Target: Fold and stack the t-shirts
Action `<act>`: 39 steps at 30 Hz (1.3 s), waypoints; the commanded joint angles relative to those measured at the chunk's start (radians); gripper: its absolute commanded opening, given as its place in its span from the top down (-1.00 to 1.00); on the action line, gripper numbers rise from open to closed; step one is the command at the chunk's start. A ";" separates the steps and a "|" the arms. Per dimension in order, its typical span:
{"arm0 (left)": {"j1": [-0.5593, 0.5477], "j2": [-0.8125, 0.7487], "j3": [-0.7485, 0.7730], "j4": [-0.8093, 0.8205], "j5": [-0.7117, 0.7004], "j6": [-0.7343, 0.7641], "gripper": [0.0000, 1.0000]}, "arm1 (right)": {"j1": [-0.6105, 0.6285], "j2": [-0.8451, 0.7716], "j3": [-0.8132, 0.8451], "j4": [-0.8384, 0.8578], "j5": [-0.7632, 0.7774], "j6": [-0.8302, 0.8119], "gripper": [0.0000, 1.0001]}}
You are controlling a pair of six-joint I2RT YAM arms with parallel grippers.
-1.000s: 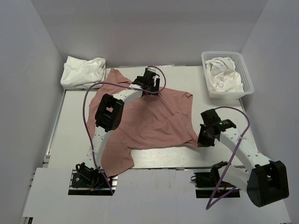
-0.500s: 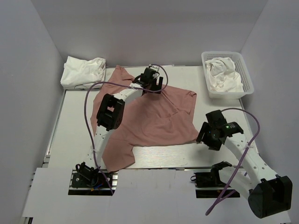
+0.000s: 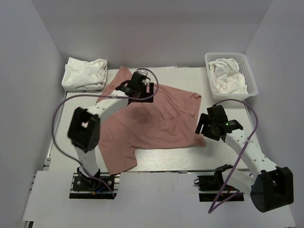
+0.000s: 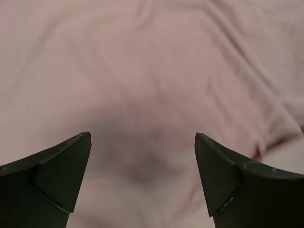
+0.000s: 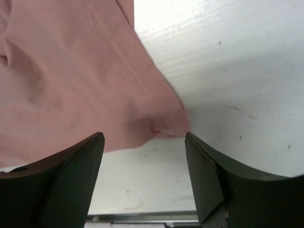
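Right gripper [image 3: 203,129] now has its jaws wide apart, where a second ago they were pinched together on the lower right corner of the dusty-pink t-shirt [image 3: 156,118]. That corner now lies loose on the table [image 3: 228,102]. In the right wrist view it sits just ahead of the gap of the right gripper [image 5: 145,137], with no cloth held. Left gripper [image 3: 138,86] is spread fully, same as before, but has shifted left over the shirt's far edge, and its elbow has swung out to the left. In the left wrist view, the left gripper [image 4: 142,137] has only soft, blurred pink cloth [image 4: 152,71] below it; cannot tell if the tips touch. The shirt lies spread mid-table and wrinkled, its right side flatter than earlier. The left arm covers part of the shirt, and no print shows. A white t-shirt pile [image 3: 84,72] sits off the far left corner. More white cloth [image 3: 227,76] is crumpled in the basket [image 3: 251,80] at far right.
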 commanded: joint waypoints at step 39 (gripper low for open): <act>0.188 0.032 -0.144 -0.051 -0.250 -0.136 -1.00 | -0.179 1.374 1.263 0.264 -0.028 -0.092 -0.81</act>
